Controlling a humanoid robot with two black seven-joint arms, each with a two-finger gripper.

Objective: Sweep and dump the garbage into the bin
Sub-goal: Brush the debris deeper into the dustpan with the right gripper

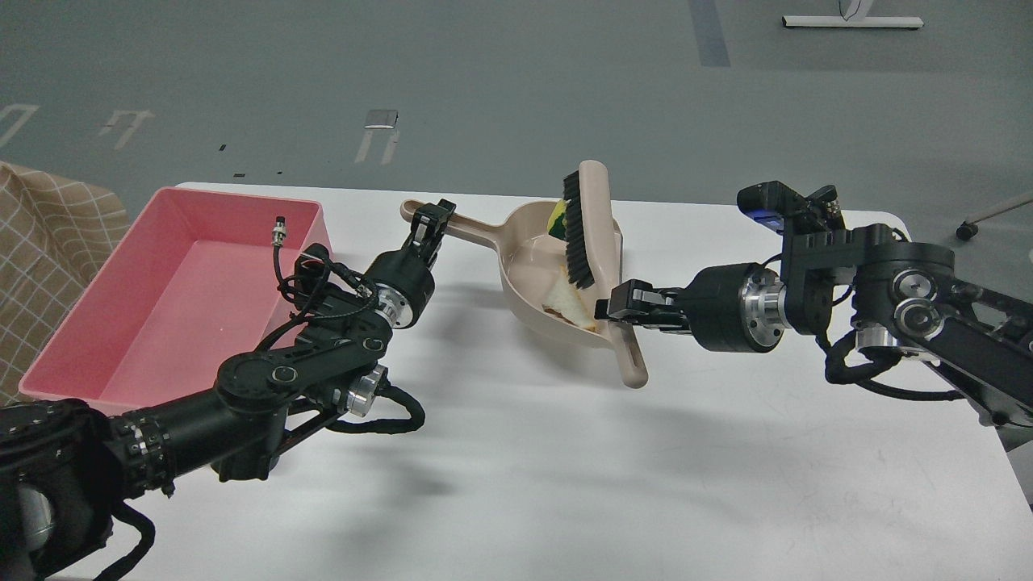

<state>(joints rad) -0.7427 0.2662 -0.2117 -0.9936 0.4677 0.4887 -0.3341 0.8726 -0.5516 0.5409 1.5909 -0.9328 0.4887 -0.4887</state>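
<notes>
The beige dustpan [533,278] is held up above the white table, its handle pointing left. My left gripper [428,224] is shut on the dustpan's handle. The white bread slice [565,304] with brown crust lies inside the pan near its front lip. The yellow sponge [557,219] peeks out at the pan's back, mostly hidden behind the brush. My right gripper [621,311] is shut on the handle of the beige brush [593,234], whose black bristles face left over the pan. The pink bin [173,290] stands at the left and holds no garbage.
A checked beige cloth [44,242] lies left of the bin. The table's far edge runs just behind the dustpan. The table's right corner sits under my right arm. Grey floor lies beyond.
</notes>
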